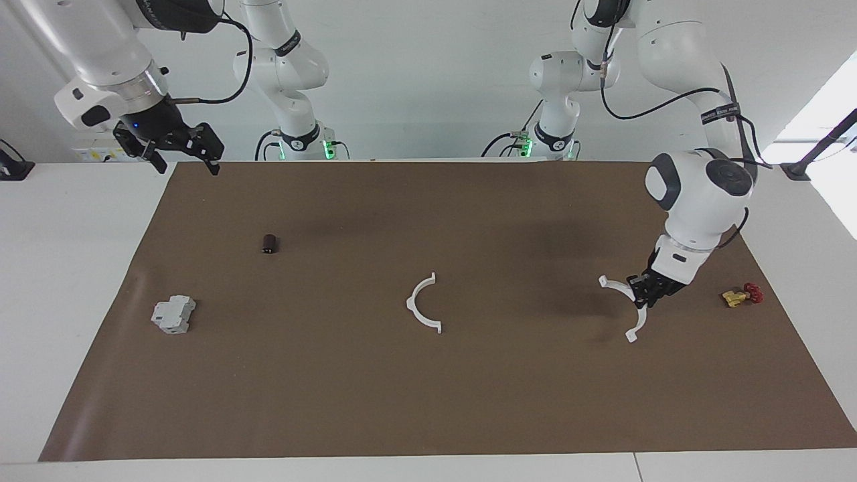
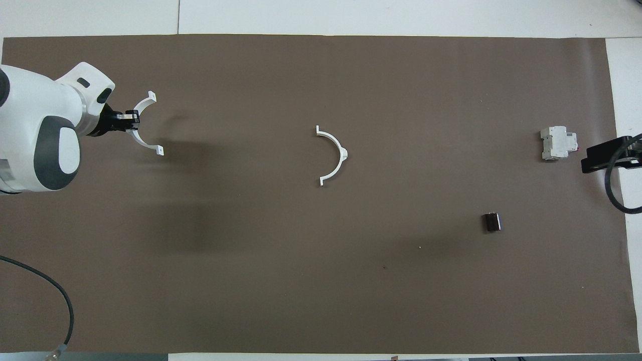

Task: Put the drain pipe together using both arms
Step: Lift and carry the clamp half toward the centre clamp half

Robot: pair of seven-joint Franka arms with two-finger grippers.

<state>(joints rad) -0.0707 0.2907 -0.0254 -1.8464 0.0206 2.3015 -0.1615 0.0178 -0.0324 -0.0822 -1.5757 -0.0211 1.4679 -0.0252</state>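
Note:
One white half-ring arc (image 1: 422, 304) of the drain pipe lies flat in the middle of the brown mat (image 1: 428, 402); it also shows in the overhead view (image 2: 336, 155). My left gripper (image 1: 646, 291) is shut on the middle of the second white arc (image 1: 616, 284) and holds it just above the mat at the left arm's end, casting a shadow. In the overhead view, the left gripper (image 2: 129, 120) grips that arc (image 2: 143, 142) with its end tabs pointing toward the other arc. My right gripper (image 1: 184, 150) is open, empty and raised over the mat's edge at the right arm's end.
A grey blocky box (image 1: 174, 314) (image 2: 556, 143) sits toward the right arm's end. A small dark cylinder (image 1: 270, 244) (image 2: 492, 221) lies nearer to the robots than the box. A yellow-and-red valve (image 1: 742, 294) lies beside the left gripper.

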